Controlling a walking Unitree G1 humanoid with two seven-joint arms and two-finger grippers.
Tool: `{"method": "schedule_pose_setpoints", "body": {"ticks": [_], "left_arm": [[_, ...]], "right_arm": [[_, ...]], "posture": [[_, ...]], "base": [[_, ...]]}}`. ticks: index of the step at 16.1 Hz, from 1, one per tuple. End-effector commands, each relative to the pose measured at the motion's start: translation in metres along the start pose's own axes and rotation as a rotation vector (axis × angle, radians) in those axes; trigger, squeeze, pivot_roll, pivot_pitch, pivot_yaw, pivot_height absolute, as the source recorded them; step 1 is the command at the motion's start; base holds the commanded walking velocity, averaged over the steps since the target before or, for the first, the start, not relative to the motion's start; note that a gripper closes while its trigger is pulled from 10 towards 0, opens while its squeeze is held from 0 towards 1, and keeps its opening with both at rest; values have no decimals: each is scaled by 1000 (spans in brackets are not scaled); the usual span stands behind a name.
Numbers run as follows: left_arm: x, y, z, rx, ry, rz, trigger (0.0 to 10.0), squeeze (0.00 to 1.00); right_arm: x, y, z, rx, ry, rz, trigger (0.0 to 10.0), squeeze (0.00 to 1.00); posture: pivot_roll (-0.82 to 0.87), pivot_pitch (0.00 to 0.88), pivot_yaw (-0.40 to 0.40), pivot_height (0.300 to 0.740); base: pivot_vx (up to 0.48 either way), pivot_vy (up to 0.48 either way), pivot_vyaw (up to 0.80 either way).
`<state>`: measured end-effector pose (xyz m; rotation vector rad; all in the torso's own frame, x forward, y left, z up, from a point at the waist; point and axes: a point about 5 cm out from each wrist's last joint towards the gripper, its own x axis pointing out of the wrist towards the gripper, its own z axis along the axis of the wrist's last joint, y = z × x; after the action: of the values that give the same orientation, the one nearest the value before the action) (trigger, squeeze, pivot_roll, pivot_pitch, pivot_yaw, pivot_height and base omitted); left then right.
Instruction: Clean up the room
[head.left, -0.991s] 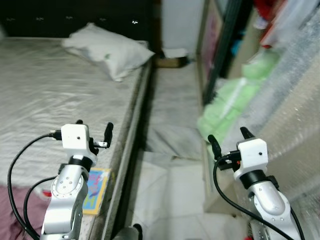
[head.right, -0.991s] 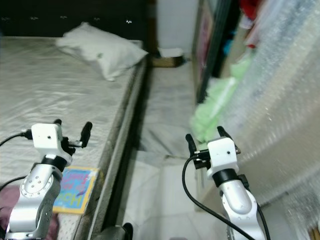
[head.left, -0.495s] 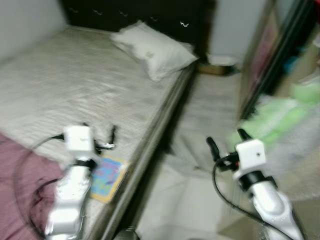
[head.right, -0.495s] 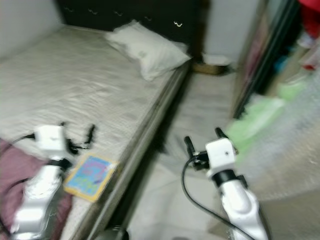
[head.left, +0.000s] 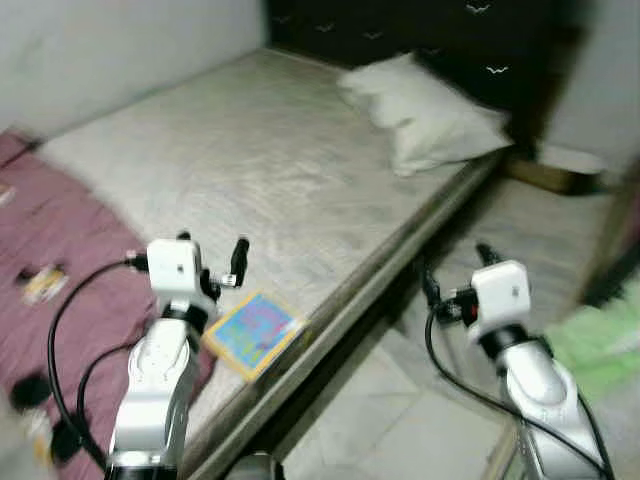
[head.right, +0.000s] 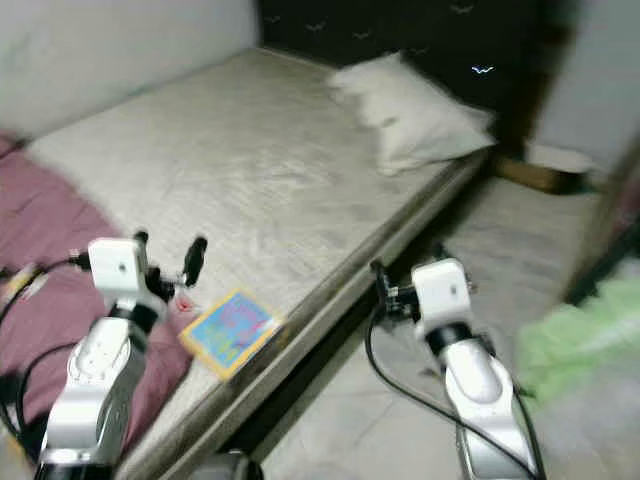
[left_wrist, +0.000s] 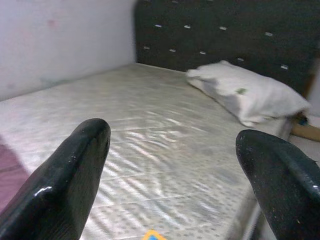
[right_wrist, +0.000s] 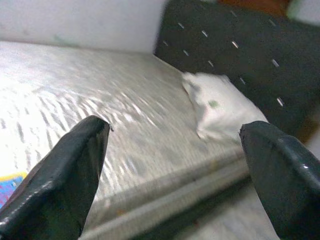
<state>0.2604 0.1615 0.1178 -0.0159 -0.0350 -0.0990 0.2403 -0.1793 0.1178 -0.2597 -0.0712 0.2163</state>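
Both grippers are empty, fingers spread wide. The left gripper (head.left: 213, 268) hangs above the near part of the bed (head.left: 300, 190), just short of a colourful book (head.left: 254, 331) lying flat near the mattress edge. The right gripper (head.left: 455, 290) hangs over the floor beside the bed, apart from everything.

The book looks like the nearest thing to tidy. Judging from here, the left arm needs to come forward and down, with the fingers straddling one edge of the book rather than pressing on its flat cover — a thin item on soft bedding is likely to slide or sink, so a grip at the overhanging mattress side would probably hold best.

The head views take in the whole layout: a crumpled maroon blanket (head.left: 60, 270) at the robot's left with small scattered items on it, too blurred to name, a white pillow (head.left: 425, 110) by the dark headboard (head.right: 400, 30), and green fabric (head.right: 575, 345) at the right. The left wrist view catches just a corner of the book (left_wrist: 153, 235) between its fingertips (left_wrist: 82, 150) — a sign of rough alignment. The right wrist view shows a sliver of it at one edge.
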Motion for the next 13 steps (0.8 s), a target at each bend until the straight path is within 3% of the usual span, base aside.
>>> {"method": "schedule_pose_setpoints", "body": {"ticks": [1, 5, 13], "left_arm": [[0, 9, -3, 18, 14, 32, 10000, 0], [7, 8, 0, 19, -5, 29, 10000, 0], [41, 3, 16, 40, -68, 52, 10000, 0]], "right_arm": [[7, 4, 2, 12, -22, 15, 10000, 0], [17, 7, 5, 10, -55, 23, 10000, 0], [68, 18, 22, 18, -173, 54, 10000, 0]], "posture": [[-43, 0, -5, 740], [-47, 0, -1, 740], [-6, 0, 14, 740]], "base": [[0, 0, 800], [0, 0, 800], [0, 0, 800]]}}
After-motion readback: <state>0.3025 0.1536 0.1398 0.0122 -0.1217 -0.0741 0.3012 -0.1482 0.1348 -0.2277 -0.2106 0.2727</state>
